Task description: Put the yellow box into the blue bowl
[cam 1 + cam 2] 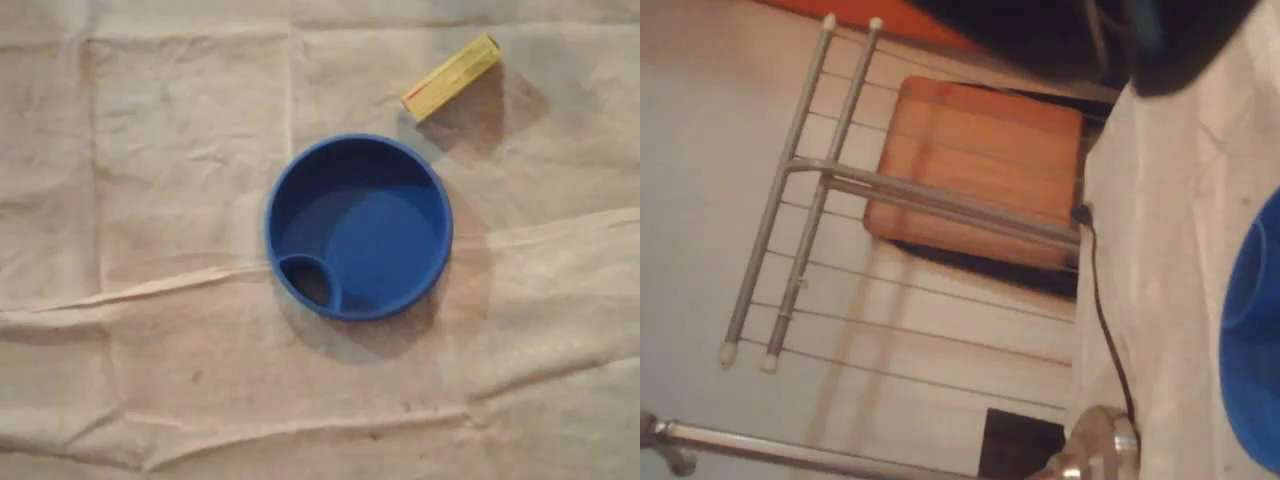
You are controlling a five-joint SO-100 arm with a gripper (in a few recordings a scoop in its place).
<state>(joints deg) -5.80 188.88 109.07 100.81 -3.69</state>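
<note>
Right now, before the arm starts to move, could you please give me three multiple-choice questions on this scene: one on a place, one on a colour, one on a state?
1. In the overhead view, where does the yellow box lie?
A. inside the bowl
B. above and to the right of the blue bowl, apart from it
C. below the bowl, touching its rim

2. What colour is the cloth under both things?
A. pale beige
B. dark green
C. black

3. How does the bowl stand?
A. turned upside down
B. tipped on its side
C. upright, its opening upward

Answers:
1 B, as bare cloth shows between box and bowl.
2 A, as the creased cloth is pale beige throughout.
3 C, as its inner floor and a small inner pocket are seen from above.
</note>
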